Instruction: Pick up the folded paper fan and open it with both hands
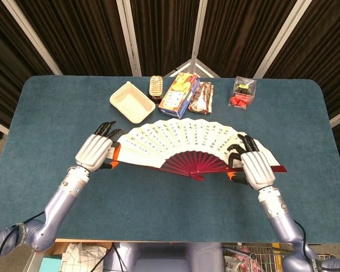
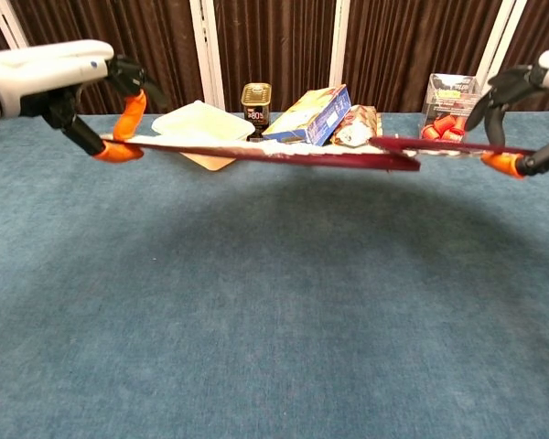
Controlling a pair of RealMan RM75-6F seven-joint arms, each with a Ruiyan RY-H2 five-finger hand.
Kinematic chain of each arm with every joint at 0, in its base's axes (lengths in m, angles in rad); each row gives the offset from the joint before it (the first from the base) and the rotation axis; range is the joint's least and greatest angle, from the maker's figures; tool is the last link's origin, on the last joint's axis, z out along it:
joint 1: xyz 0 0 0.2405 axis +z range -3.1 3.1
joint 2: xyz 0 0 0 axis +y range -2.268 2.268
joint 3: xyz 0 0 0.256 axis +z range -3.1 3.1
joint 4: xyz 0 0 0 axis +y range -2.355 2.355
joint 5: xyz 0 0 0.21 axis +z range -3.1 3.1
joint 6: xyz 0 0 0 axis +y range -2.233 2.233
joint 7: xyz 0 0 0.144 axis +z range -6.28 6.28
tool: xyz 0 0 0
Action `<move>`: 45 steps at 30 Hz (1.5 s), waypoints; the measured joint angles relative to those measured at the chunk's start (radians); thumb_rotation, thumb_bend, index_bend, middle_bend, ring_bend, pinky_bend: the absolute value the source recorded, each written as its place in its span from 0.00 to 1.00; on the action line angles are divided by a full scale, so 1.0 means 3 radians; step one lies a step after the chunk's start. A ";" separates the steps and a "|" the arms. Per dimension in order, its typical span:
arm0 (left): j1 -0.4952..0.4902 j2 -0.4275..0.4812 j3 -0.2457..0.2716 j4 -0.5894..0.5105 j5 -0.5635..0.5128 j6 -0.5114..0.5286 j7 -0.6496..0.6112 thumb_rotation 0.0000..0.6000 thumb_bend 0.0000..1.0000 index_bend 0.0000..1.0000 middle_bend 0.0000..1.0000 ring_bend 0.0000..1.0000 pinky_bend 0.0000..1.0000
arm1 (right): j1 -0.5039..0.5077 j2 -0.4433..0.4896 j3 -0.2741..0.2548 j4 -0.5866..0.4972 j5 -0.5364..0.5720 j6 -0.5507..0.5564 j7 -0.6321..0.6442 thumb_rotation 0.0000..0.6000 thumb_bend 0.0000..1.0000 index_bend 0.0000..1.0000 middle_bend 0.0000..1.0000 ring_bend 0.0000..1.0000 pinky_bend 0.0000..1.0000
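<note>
The paper fan [image 1: 181, 140] is spread wide open, white with small writing and dark red ribs [image 1: 192, 162], held level above the blue table [image 1: 56, 107]. My left hand [image 1: 95, 151] pinches its left end between orange-tipped fingers. My right hand [image 1: 253, 167] pinches the right end by the red outer rib. In the chest view the fan [image 2: 274, 153] shows edge-on as a thin red line between the left hand [image 2: 82, 87] and the right hand [image 2: 522, 123], with its shadow on the cloth below.
Along the back of the table stand a cream tray [image 1: 131, 102], a small can [image 1: 156, 86], a colourful box [image 1: 179, 94], a snack packet [image 1: 203, 97] and a clear box of red items [image 1: 242, 92]. Dark curtains hang behind.
</note>
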 measured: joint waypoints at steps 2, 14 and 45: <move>0.0013 -0.0039 0.0025 0.0041 0.0005 -0.0008 -0.0011 1.00 0.45 0.74 0.20 0.00 0.07 | -0.0019 -0.0044 -0.0025 0.0048 -0.0017 -0.0006 0.0010 1.00 0.46 0.82 0.33 0.00 0.00; 0.0073 -0.0233 0.0128 0.0212 0.0056 -0.0036 -0.0060 1.00 0.45 0.74 0.20 0.00 0.07 | -0.0121 -0.0212 -0.0157 0.0257 -0.0149 -0.0005 0.0074 1.00 0.46 0.82 0.33 0.00 0.00; 0.0355 0.0127 0.0295 0.0094 0.0399 0.0032 -0.0366 1.00 0.09 0.02 0.02 0.00 0.02 | -0.0129 0.0047 -0.0582 0.0294 -0.0281 -0.0445 -0.1148 1.00 0.23 0.00 0.00 0.00 0.00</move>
